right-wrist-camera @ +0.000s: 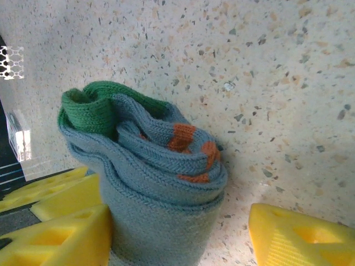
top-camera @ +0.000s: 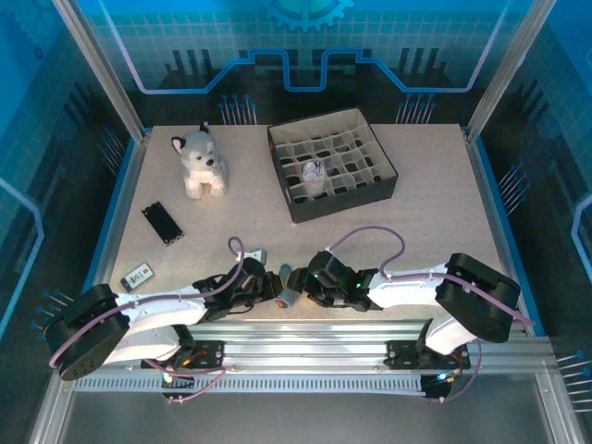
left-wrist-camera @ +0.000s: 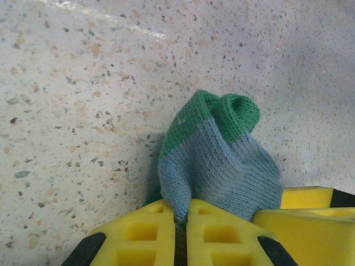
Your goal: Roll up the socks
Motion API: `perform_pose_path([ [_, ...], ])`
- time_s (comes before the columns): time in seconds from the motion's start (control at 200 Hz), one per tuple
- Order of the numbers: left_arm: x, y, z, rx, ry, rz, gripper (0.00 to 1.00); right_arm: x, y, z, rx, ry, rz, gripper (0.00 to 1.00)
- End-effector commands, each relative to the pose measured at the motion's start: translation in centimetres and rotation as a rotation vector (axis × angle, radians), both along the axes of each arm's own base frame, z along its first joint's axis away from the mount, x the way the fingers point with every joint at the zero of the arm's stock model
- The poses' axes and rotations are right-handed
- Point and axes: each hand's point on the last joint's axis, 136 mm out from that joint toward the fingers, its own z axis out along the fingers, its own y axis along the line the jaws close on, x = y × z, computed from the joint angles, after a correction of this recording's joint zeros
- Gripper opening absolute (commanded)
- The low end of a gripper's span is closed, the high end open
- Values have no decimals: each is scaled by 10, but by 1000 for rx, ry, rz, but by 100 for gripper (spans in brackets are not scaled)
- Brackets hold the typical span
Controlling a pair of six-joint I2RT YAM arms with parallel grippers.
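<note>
Left jaws: fully closed, yellow pads [left-wrist-camera: 147, 235] pinching one edge of the grey-blue knitted sock with green toe and orange-red patches [left-wrist-camera: 222, 166]. The fabric bunches up just ahead of the pad tips. The green toe end is farthest from them and curled over. The sock rests on the speckled beige desk [left-wrist-camera: 72, 111].

Right jaws: open, fairly wide. Their yellow pads [right-wrist-camera: 61, 233] stand either side of the same sock [right-wrist-camera: 161, 183], which from this side is a rolled bundle of stacked layers. Orange-red shows in the folds and green at the far end of the roll. The pad at the frame's left touches the roll. The other pad is apart from it, with bare desk in the gap, so there's no grip from this side.

Top view: both jaws sit nearly tip to tip, with the sock [top-camera: 289, 294] between them, held at the left jaws.

Well beyond both jaws:
- A dark square box with grid dividers [top-camera: 347, 205], with a white bundle [top-camera: 313, 171] in one cell. Too small to tell what it is.
- A grey-white plush husky [top-camera: 202, 162], sitting upright.

Out to the side of the left jaws, apart from each other:
- A flat black rectangular object [top-camera: 162, 223].
- A small pale device with a red spot [top-camera: 139, 275].
</note>
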Motion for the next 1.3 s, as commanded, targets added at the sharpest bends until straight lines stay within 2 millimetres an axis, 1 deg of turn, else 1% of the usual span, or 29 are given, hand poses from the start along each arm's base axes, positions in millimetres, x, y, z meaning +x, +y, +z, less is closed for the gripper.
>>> perform_pose_path([
  [0.0, -14, 6, -16, 13, 57, -2, 0, -1, 9, -4, 6, 14, -35, 65],
  [0.085, -15, 5, -17, -14, 63, 13, 0, -3, 14, -9, 14, 31, -43, 65],
  [0.12, -15, 5, -17, -24, 64, 17, 0, -1, 21, -5, 46, 24, -45, 65],
  [0.26, -18, 3, -16, -45, 73, 11, 0, 2, 32, -8, 71, 31, -52, 63],
  [0.325, -20, 2, -16, -50, 78, 3, 0, 3, 36, -8, 66, 29, -40, 60],
  [0.435, -23, 1, -15, -59, 88, -10, 0, 3, 42, -10, 51, 22, -5, 50],
  [0.485, -24, 0, -15, -62, 92, -20, 0, 2, 43, -12, 40, 21, 7, 48],
  [0.55, -27, -2, -15, -64, 100, -36, 0, 0, 44, -15, 30, 31, 18, 49],
  [0.635, -30, -2, -18, -59, 111, -52, 0, -2, 48, -19, 25, 47, 40, 57],
  [0.675, -31, -2, -19, -57, 118, -57, 0, -3, 52, -19, 27, 53, 55, 59],
  [0.895, -37, -2, -23, -73, 132, -72, 0, -3, 65, -14, 27, 43, 108, 59],
  [0.986, -38, -4, -22, -82, 133, -84, 0, -3, 76, -8, 44, 35, 152, 58],
  [1.066, -39, -6, -22, -93, 133, -94, 0, -5, 88, -3, 61, 28, 201, 49],
  [1.121, -39, -8, -22, -100, 133, -102, 0, -5, 97, -1, 73, 25, 236, 38],
  [1.231, -40, -12, -18, -114, 128, -122, 0, -8, 101, -1, 75, 14, 273, 11],
  [1.296, -39, -13, -15, -112, 120, -131, 0, -9, 102, 5, 76, -19, 297, 2],
])
